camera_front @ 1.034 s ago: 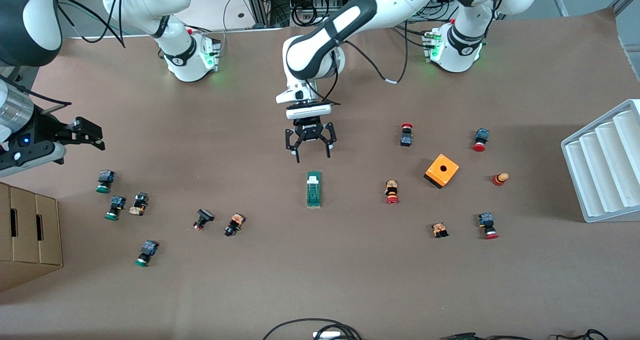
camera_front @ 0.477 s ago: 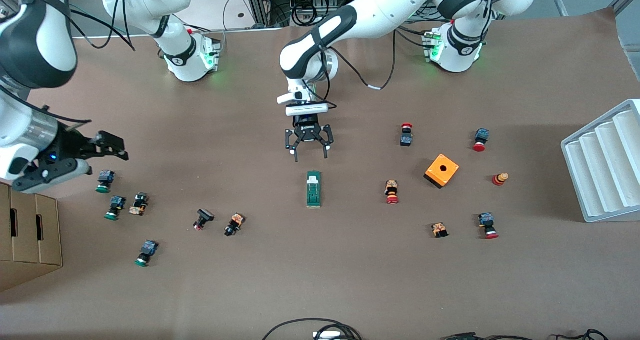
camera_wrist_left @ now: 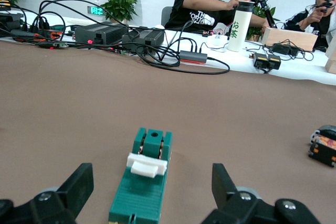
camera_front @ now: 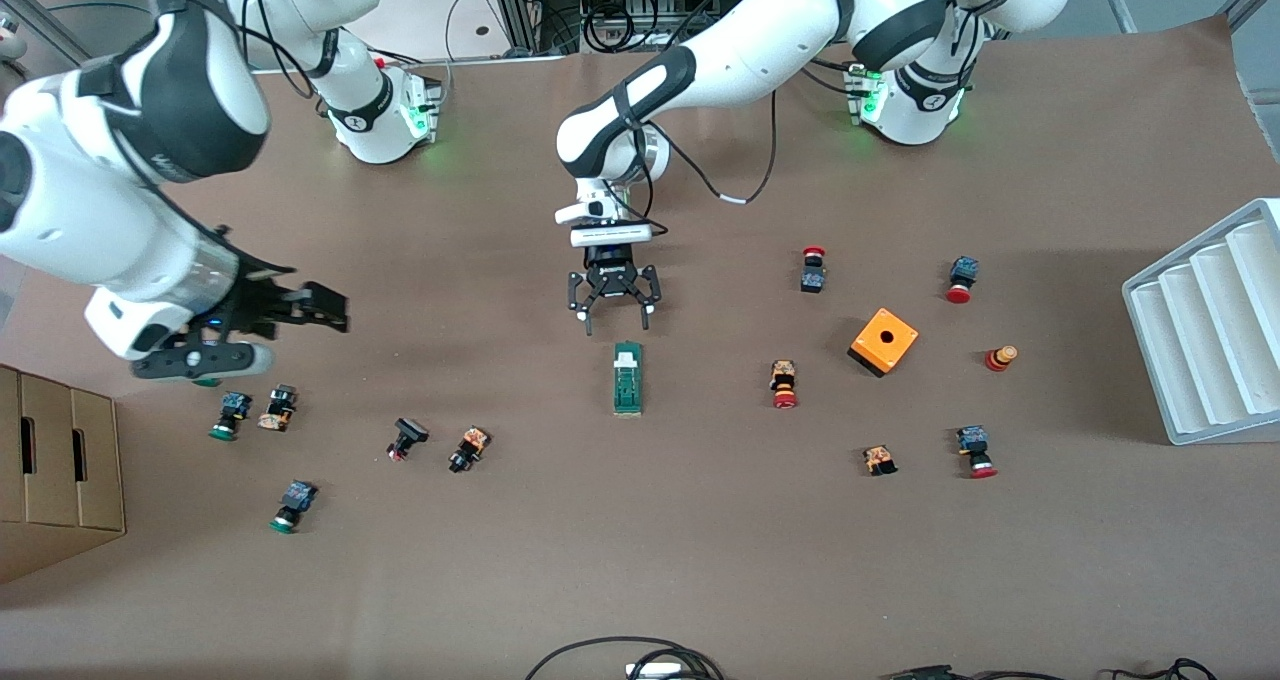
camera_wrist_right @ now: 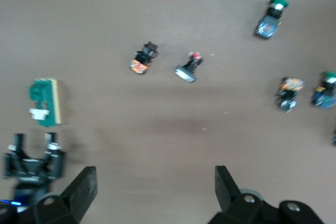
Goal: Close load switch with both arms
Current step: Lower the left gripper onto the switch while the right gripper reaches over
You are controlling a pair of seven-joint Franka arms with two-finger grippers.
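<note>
The right hand [camera_front: 335,310] hangs over the bench [camera_front: 700,560] toward the right arm's end, above scattered push buttons [camera_front: 232,412], fingers spread wide. The load switch [camera_front: 627,378] lies mid-bench: a narrow green plastic block with a white piece [camera_wrist_left: 146,164] at the end nearest the left hand [camera_front: 613,312]. That hand sits low, just beside that end, fingers wide. Step in hand: approach. Next, one hand likely braces the body while the other presses the white piece.
</note>
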